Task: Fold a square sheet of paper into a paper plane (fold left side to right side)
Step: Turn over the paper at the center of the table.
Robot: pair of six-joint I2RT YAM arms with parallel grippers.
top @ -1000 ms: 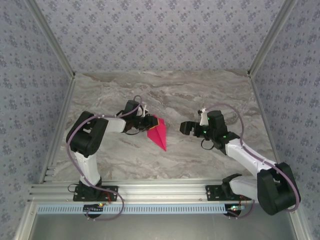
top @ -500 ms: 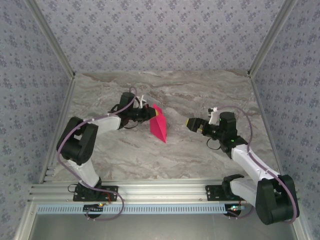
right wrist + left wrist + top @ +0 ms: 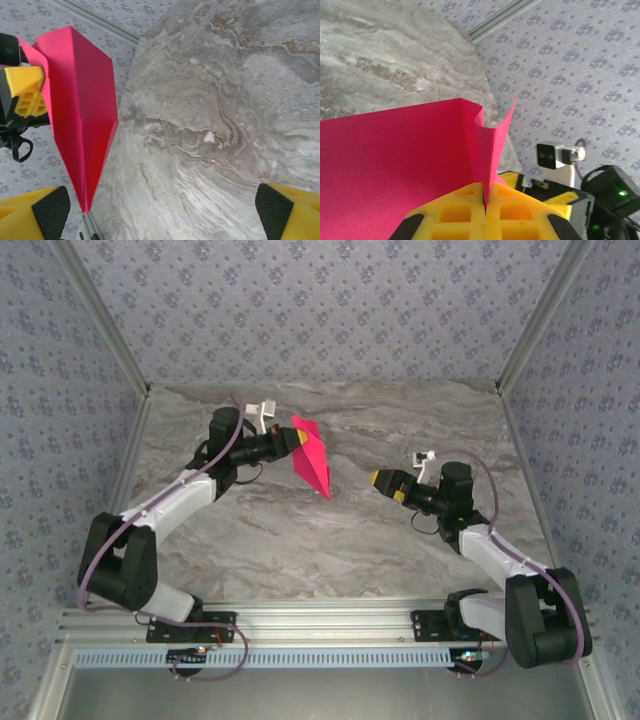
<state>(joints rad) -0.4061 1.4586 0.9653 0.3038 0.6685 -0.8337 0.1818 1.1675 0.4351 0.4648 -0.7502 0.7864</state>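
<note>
Item: magenta-pink paper plane (image 3: 312, 456), a narrow, kite-shaped dart with a sharp centre crease and one flap curling up at the wide end.

Orientation: the long axis runs from the far edge of the grey marbled surface (image 3: 420, 540) toward the near edge. The pointed tip aims at the near edge, slightly right.

Position: left of centre in the far half, apparently raised off the surface.

Left hand (image 3: 290, 443): yellow fingers (image 3: 455, 215) pressed together on the plane's wide end, from its left.

Right hand (image 3: 383, 481): fingers spread wide, holding nothing, facing the plane from the right, well apart.
</note>
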